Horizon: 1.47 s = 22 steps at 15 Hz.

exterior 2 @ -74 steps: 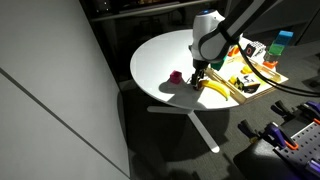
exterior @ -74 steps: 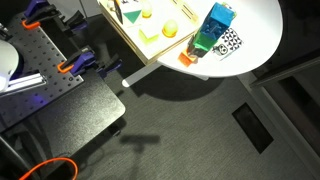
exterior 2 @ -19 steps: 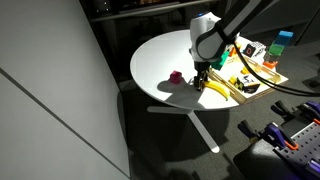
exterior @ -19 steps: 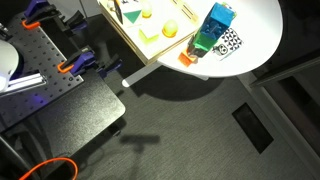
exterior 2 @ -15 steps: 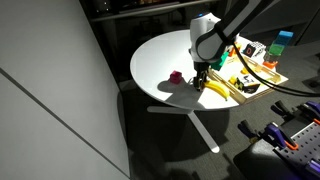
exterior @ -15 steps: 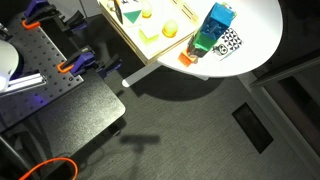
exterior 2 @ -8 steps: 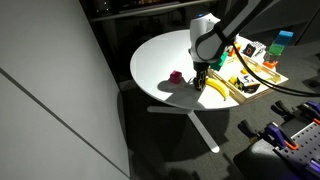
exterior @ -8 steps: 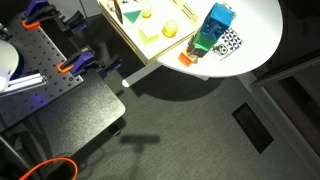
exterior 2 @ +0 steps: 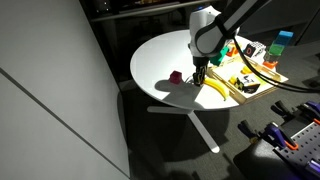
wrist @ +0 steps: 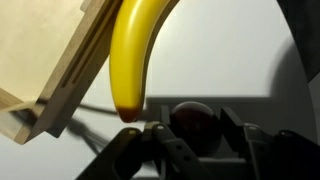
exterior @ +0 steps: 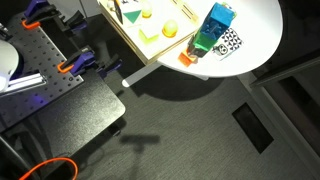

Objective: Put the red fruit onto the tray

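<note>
In the wrist view the red fruit (wrist: 192,120), small, dark and round, sits between my gripper's (wrist: 197,130) fingers, and both fingers press on its sides. In an exterior view the gripper (exterior 2: 200,74) hangs low over the round white table (exterior 2: 160,55), at the near end of a banana (exterior 2: 214,89). The fruit is hidden behind the fingers there. The pale wooden tray (wrist: 50,60) lies just past the banana (wrist: 135,50), and both exterior views show the tray (exterior 2: 262,80) (exterior: 135,45).
A small red thing (exterior 2: 175,77) lies on the table beside the gripper. On the tray are a yellow ball (exterior: 169,30) and other toys. A blue-green carton (exterior: 213,28) and an orange piece (exterior: 186,58) stand near the table edge.
The jaws have closed in on the fruit during the last second. The arm has moved very slightly sideways. Nothing else on the table has moved.
</note>
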Available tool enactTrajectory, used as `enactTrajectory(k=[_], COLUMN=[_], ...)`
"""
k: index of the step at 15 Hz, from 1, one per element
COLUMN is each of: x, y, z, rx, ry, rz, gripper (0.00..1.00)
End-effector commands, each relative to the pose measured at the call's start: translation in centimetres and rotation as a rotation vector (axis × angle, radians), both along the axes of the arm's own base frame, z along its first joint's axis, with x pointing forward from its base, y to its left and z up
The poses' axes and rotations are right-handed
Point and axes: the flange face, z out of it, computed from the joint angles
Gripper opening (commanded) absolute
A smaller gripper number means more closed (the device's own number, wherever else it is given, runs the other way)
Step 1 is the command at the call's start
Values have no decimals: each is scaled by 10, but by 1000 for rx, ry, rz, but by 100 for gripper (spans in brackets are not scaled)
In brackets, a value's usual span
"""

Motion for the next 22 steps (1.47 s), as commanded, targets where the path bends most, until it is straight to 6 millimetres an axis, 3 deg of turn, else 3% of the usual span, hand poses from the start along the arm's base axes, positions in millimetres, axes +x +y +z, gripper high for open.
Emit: enactTrajectory(k=[1, 4, 11, 16, 22], x=[-3, -6, -18, -33, -50], y=[-13, -32, -98, -139, -169], z=[35, 54, 82, 91, 97], rx=[-32, -56, -108, -115, -72], ry=[0, 6, -4, -20, -34], rz=[-36, -102, -368, -528, -655], gripper=[29, 29, 29, 29, 29])
